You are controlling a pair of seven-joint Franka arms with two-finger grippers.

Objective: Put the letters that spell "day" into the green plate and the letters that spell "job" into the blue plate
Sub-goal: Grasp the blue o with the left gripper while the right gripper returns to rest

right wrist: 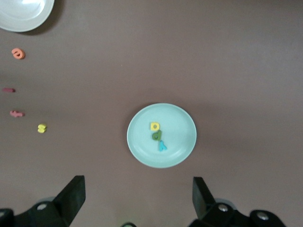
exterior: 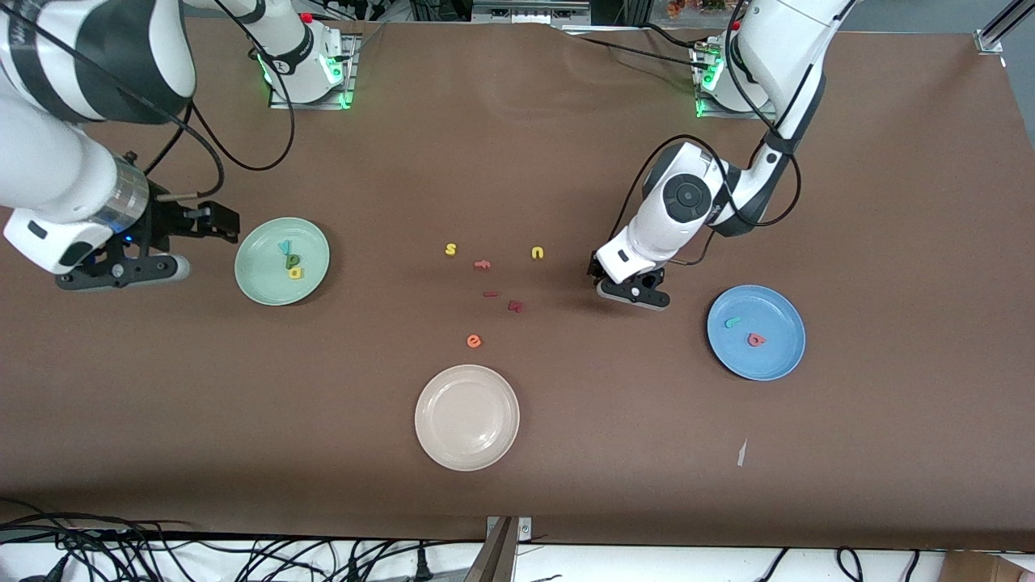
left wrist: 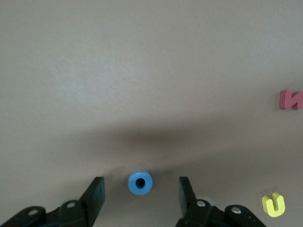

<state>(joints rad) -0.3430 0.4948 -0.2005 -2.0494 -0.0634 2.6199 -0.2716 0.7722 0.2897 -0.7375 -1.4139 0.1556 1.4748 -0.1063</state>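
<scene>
Brown worktop point(exterior: 566, 145) spread wide, carrying three round plates and a scatter of foam letters.

Green plate point(exterior: 281, 260) toward the right arm's end, holding the light blue "y" point(exterior: 284, 246), dark green "d" point(exterior: 291, 260) and yellow "a" point(exterior: 296, 272) in a touching row. Same three seen in the right wrist view on the plate point(right wrist: 180, 123): "a" point(right wrist: 155, 126), "d" point(right wrist: 156, 135), "y" point(right wrist: 162, 145).

Blue plate point(exterior: 756, 332) toward the left arm's end, holding the teal "j" point(exterior: 732, 322) and salmon-red "b" point(exterior: 756, 339), slightly apart.

Cream-white plate point(exterior: 466, 417) nearest the front camera, mid-worktop.

Right tool point(exterior: 198, 220) up in the air just beside the green plate, over bare worktop at the right arm's end; fingers spread wide apart, gripping nothing, moving.

Left tool point(left wrist: 140, 195) low over the worktop between the loose letters and the blue plate; fingers apart, straddling the blue ring "o" point(left wrist: 140, 182) without touching it. Ring lying flat on the worktop, hidden under the tool in the front view.

Loose in the middle: yellow "s" point(exterior: 451, 249), pink "f" point(exterior: 483, 263), yellow "u" point(exterior: 538, 253), a small dark red bar point(exterior: 490, 293), a dark red letter point(exterior: 516, 305), and orange "e" point(exterior: 474, 341) nearest the cream-white plate.
</scene>
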